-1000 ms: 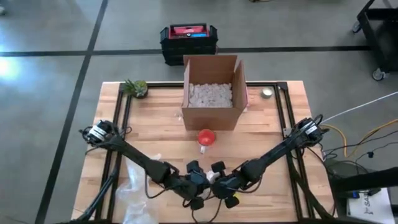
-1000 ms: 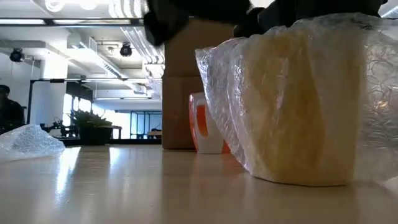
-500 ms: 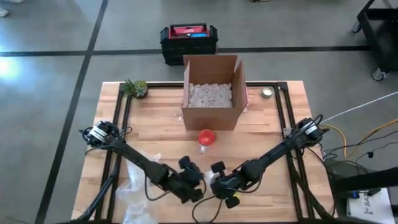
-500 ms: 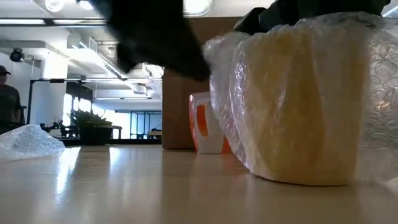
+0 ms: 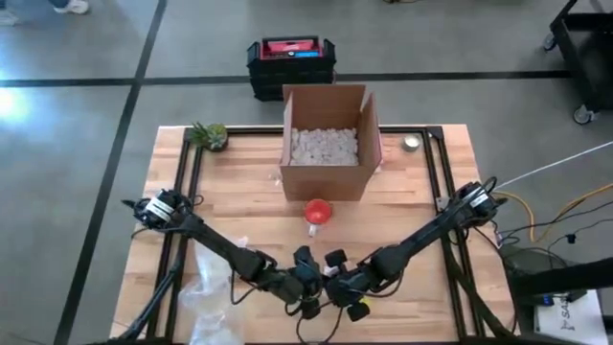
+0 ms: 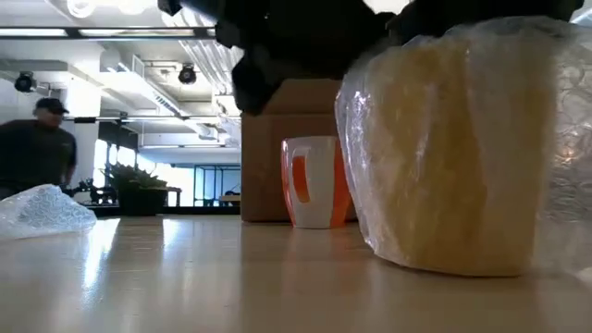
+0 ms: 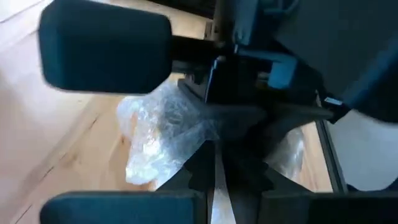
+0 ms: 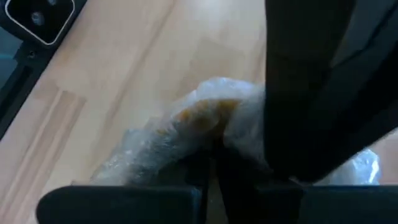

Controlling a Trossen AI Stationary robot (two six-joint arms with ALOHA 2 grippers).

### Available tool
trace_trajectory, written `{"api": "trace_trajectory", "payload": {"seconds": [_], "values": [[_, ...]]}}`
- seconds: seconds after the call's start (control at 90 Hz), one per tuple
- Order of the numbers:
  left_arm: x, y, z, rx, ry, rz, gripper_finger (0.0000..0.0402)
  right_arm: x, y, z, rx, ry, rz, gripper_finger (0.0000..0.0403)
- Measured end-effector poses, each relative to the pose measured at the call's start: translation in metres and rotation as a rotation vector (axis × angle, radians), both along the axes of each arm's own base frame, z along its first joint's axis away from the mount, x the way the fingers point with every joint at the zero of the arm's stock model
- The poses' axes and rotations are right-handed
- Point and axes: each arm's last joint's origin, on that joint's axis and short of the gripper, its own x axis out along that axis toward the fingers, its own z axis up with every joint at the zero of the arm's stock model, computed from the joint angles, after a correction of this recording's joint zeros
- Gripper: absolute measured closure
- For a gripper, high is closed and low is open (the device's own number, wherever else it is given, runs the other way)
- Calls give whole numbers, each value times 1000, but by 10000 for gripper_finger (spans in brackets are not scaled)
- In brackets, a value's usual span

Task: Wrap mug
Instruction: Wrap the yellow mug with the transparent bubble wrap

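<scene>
- Your two tools meet at the near edge of the tabletop [image 5: 244,206], at its middle: the left tool [image 5: 308,280] and the right tool [image 5: 335,280] stand just beside each other, with little room between them.
- The task's thing, a mug wrapped in bubble wrap [image 6: 462,148], sits under both tools. You see it best in the low view, where it stands on the tabletop and fills the right side of the picture.
- Left tool: the wrist view shows wrap bunched at its fingers [image 7: 106,53], but not whether they pinch it; I cannot tell its state.
- Right tool: its fingers [image 8: 118,202] lie over the wrapped bundle, which hides the tips; I cannot tell its state.
- Open room: the tabletop is bare to the left and right of the arms. A loose sheet of wrap [image 5: 206,287] lies at the near left corner, touching the left arm's side.
- An orange and white mug [image 6: 314,182] stands between the tools and the cardboard box [image 5: 326,144]. The high view shows its orange top and white handle; the low view shows its handle and white wall.
- The box holds white packing fill and sits at the far middle.
- A small potted plant [image 5: 209,135] stands at the far left corner, and a small round object [image 5: 411,143] at the far right.
- Beyond the tabletop, a black crate [image 5: 290,62] rests on the floor. The low view shows a person [image 6: 37,153] at the left of the room; the high view shows only a person's feet.
</scene>
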Motion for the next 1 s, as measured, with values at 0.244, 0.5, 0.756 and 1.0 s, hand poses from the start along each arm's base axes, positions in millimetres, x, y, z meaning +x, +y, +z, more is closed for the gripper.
{"api": "trace_trajectory", "payload": {"seconds": [0.244,0.5,0.756,1.0], "values": [[2,1,-6,0,14,7,381,-8,-5,34,-10,41,-3,389],[2,1,-5,5,12,10,381,-22,-18,78,-36,-21,-77,389],[5,-1,0,30,8,-6,381,-8,-15,38,-59,26,-87,389],[5,-1,0,35,5,-10,381,-2,-11,8,-101,84,-86,389]]}}
